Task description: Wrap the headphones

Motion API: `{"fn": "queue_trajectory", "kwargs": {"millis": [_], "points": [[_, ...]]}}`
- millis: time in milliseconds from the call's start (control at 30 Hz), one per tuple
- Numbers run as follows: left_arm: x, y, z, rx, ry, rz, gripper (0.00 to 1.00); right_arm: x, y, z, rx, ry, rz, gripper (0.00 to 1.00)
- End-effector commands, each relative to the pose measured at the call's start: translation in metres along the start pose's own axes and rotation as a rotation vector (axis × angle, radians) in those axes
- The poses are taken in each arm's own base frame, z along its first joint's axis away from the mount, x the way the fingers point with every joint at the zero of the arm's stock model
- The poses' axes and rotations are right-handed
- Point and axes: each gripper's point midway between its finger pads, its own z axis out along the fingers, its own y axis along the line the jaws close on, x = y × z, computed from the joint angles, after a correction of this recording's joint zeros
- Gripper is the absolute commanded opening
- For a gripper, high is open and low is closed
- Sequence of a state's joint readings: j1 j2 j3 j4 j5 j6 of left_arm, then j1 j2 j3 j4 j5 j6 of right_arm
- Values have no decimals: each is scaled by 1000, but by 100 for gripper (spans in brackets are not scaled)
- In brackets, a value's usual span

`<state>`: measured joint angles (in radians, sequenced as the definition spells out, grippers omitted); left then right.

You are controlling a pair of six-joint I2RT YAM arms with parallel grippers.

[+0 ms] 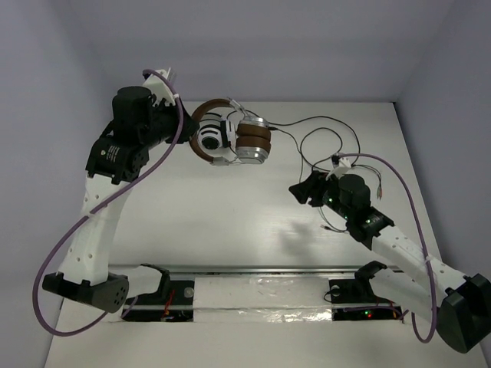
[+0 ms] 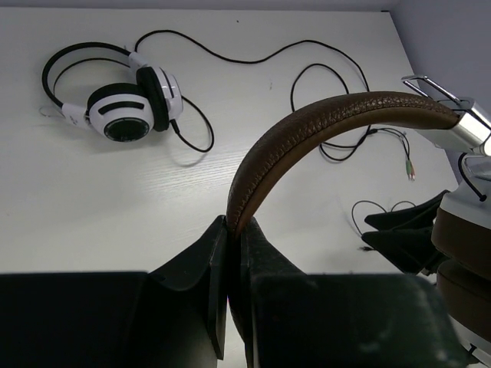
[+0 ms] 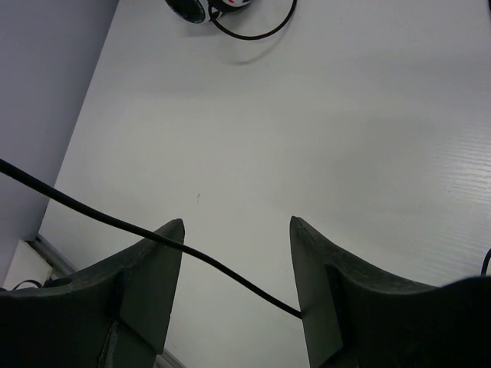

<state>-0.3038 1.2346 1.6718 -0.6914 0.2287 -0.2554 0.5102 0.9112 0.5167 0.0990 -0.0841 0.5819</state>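
Note:
The headphones hang in the air from their brown headband [image 2: 330, 115], which my left gripper [image 2: 234, 222] is shut on. The brown-and-silver ear cups [image 1: 253, 142] hang at the far middle, and also show at the right edge of the left wrist view [image 2: 464, 261]. The left gripper [image 1: 190, 126] is at the headband's left side. A thin dark cable [image 1: 322, 123] trails right from the cups in loops on the table. My right gripper [image 1: 298, 192] is open, low over the table right of centre. A dark cable [image 3: 222, 268] crosses between its fingers [image 3: 157, 261].
White-and-black headphones [image 2: 123, 103] with a black cable lie on the table under the raised pair, and show partly in the top view [image 1: 209, 138]. A loose jack plug [image 2: 410, 165] lies near the right gripper. Walls close the back and sides. A foil strip [image 1: 253, 287] runs along the near edge.

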Motion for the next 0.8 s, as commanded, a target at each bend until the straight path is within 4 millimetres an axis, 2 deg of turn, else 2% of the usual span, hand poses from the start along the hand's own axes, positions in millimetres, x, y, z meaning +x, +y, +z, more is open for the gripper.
{"fn": "queue_trajectory", "kwargs": {"millis": [0, 67, 100, 167, 200, 300, 333, 400, 433, 500, 533, 600, 633, 667, 700, 733, 767], "points": [[-30, -16, -1, 79, -95, -28, 0, -13, 15, -1, -68, -50, 3, 63], [-34, -19, -2, 90, -105, -27, 0, -8, 17, -1, -88, -38, 11, 63], [-34, -19, 0, 91, -102, -29, 0, -7, 17, 0, -92, -40, 12, 56], [-36, -16, 4, 78, -110, -33, 0, -7, 20, -1, -109, -35, 13, 34], [-37, -15, 6, 74, -114, -45, 0, -7, 22, -2, -116, -36, 18, 18], [-27, -12, 20, 79, -105, -72, 0, -16, 32, -3, -144, -39, 26, 1], [-14, -8, 26, 79, -81, -101, 0, -17, 35, -3, -149, -34, 25, 0], [-8, -11, 33, 114, -85, -125, 0, -27, 39, 2, -135, -31, 15, 0], [9, -7, 38, 113, -55, -161, 0, -31, 39, 5, -127, -34, 11, 0], [15, -8, 43, 133, -66, -183, 0, -33, 39, 12, -107, -12, 0, 0], [29, -3, 46, 126, -45, -205, 0, -37, 41, 21, -100, 0, -1, 0], [35, -3, 47, 136, -56, -252, 0, -38, 42, 29, -94, 20, 2, 0], [48, -1, 49, 139, -38, -272, 0, -38, 43, 35, -95, 32, 5, 0], [48, -3, 49, 160, -54, -284, 0, -36, 47, 38, -103, 41, 5, 0], [51, -4, 50, 169, -54, -322, 0, -31, 51, 41, -109, 57, 6, 0], [62, -2, 51, 173, -42, -343, 0, -27, 53, 44, -111, 70, 5, 0], [61, -4, 52, 193, -61, -356, 0, -19, 52, 51, -108, 95, 5, 0]]}}
